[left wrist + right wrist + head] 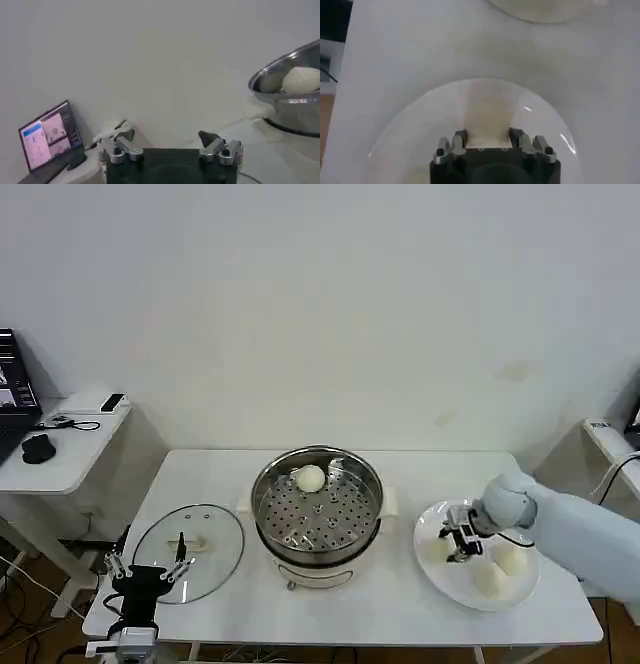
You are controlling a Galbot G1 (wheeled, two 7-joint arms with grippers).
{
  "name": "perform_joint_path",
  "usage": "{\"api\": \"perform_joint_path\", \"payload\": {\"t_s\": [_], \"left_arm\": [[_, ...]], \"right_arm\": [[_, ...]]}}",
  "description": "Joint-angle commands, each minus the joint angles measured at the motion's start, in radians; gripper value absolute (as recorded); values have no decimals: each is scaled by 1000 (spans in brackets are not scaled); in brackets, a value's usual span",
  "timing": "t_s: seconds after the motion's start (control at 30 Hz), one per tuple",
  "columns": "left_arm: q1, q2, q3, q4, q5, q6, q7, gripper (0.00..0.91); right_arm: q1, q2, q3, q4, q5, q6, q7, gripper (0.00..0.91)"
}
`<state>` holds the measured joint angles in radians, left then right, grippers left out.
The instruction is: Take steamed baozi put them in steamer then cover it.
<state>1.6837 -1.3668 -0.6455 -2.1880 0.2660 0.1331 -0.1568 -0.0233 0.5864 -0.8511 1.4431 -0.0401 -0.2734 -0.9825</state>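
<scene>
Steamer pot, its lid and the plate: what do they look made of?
Steamer: polished steel by its mirror-like shine, with a perforated tray inside. Lid: clear, probably glass, since the table shows through. Plate: glossy white, perhaps ceramic or plastic.

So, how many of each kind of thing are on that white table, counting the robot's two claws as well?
Baozi: 4, with 1 in the steamer and 3 on the plate
Steamer: 1
Glass lid: 1
Plate: 1
Grippers: 2, the left gripper by the lid and the right gripper over the plate
Total: 9
</scene>
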Motion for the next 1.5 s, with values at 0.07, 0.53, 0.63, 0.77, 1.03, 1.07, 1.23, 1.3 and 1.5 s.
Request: {"api": "perform_joint_path", "payload": {"t_s": [0.07,0.53,0.63,0.77,1.03,1.07,1.23,1.3,1.5], "left_arm": [[-1,1,1,2,-1,0,1,907],[-18,12,16,7,-2,2,2,907],[-21,13,14,8,-3,2,2,907],[-23,17,7,14,-6,1,2,907],[-25,14,-22,6,-12,2,1,907],[-25,12,-25,7,-12,2,1,907],[-20,5,-32,1,-12,1,1,907],[-19,-1,-37,-2,-12,0,0,907],[-12,-9,-39,-13,-9,0,-1,907]], "right_arm": [[138,-22,-7,5,31,-3,-11,584],[623,101,-261,71,249,-60,0,595],[657,168,-297,87,299,-87,22,595],[665,282,-336,78,387,-155,79,595],[602,508,-369,30,535,-294,194,595],[591,542,-374,22,563,-318,208,595],[559,619,-384,2,623,-373,257,595],[532,655,-391,-28,638,-387,269,595],[467,703,-385,-82,639,-403,280,595]]}}
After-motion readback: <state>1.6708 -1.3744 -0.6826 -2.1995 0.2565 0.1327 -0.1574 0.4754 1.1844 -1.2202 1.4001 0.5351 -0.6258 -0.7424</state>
